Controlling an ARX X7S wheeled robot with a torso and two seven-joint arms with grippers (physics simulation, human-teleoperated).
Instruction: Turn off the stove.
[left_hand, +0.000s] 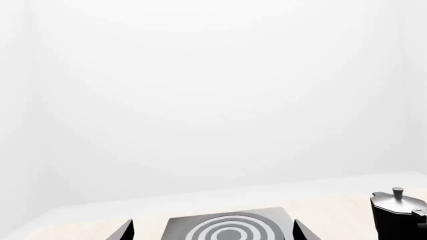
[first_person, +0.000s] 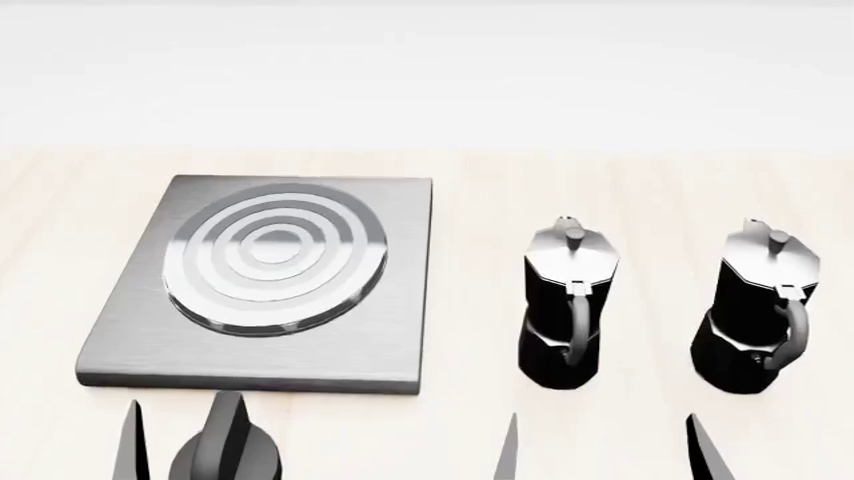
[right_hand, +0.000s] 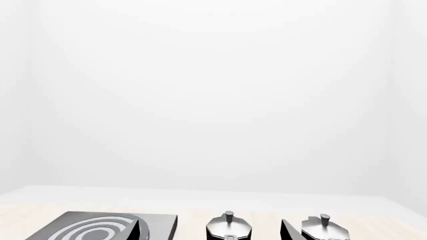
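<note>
The stove (first_person: 267, 290) lay flat on the table (first_person: 641, 180), left of two moka pots (first_person: 570, 300). Its small ridged knob (first_person: 230, 445) sat at the near edge, between the spread fingers of the left tool (first_person: 180, 440). The right tool (first_person: 601, 450) hung open before the pots, empty. The slab looked heavy and stiff; the knob was probably best pinched across its ridge and twisted

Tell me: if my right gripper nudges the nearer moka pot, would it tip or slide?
The moka pot probably tips rather than slides: it stands tall on a narrow base. Its side handle may make it twist when nudged. The glossy body looks slippery.
</note>
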